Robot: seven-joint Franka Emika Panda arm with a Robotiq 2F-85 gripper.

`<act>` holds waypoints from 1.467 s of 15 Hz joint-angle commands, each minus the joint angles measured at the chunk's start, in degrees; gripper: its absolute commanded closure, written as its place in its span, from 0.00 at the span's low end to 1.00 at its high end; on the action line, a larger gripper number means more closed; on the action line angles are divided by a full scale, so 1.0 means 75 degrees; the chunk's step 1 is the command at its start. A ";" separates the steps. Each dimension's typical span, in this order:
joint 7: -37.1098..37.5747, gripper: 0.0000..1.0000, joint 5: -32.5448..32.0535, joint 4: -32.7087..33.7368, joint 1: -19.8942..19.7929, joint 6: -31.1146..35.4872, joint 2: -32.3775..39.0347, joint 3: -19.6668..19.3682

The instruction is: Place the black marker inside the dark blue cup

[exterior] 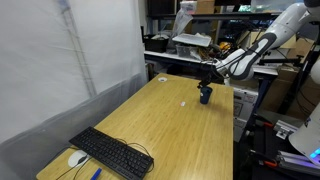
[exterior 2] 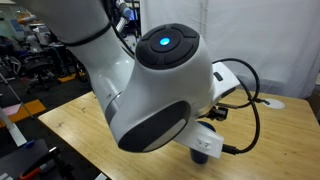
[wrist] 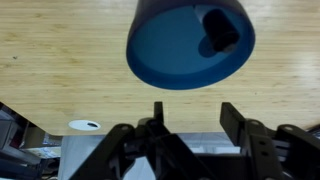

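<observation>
With the black marker (wrist: 220, 32) inside the dark blue cup (wrist: 170, 55) and the jaws wide open and empty, only withdrawal seems left.

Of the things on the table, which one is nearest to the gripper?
The dark blue cup, right at the gripper; the keyboard and the blue pen lie far off at the table's other end.

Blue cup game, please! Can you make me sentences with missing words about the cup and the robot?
1. The black marker is ____ the dark blue cup.
2. On the gripper, the jaws are ____ and hold nothing.
3. The keyboard on the table is coloured ____.

Missing words: inside; open; black.
</observation>
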 commanded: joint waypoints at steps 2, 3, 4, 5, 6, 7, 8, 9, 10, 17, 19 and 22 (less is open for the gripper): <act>0.0322 0.02 0.0252 -0.0235 0.0357 -0.0134 -0.0477 -0.0168; 0.1158 0.00 -0.0174 -0.0236 0.0708 -0.0228 -0.0804 -0.0528; 0.1341 0.00 -0.0124 -0.0270 0.0852 -0.0313 -0.0952 -0.0583; 0.1616 0.00 -0.0094 -0.0279 0.0997 -0.0534 -0.1150 -0.0629; 0.1877 0.00 -0.0006 -0.0301 0.1189 -0.0802 -0.1447 -0.0682; 0.1701 0.00 0.0399 -0.0349 0.1162 -0.1107 -0.1627 -0.0476; 0.1902 0.00 0.0442 -0.0346 0.1255 -0.1404 -0.1863 -0.0436; 0.2070 0.00 0.0579 -0.0337 0.1360 -0.1809 -0.2190 -0.0376; 0.2246 0.00 0.0668 -0.0322 0.1446 -0.2215 -0.2493 -0.0322; 0.2792 0.00 0.1271 0.0174 0.1450 -0.5379 -0.3717 0.0701; 0.2783 0.00 0.1435 0.0396 0.1481 -0.5997 -0.3940 0.0832; 0.2146 0.00 0.2356 0.0770 0.2684 -0.6647 -0.4393 -0.0239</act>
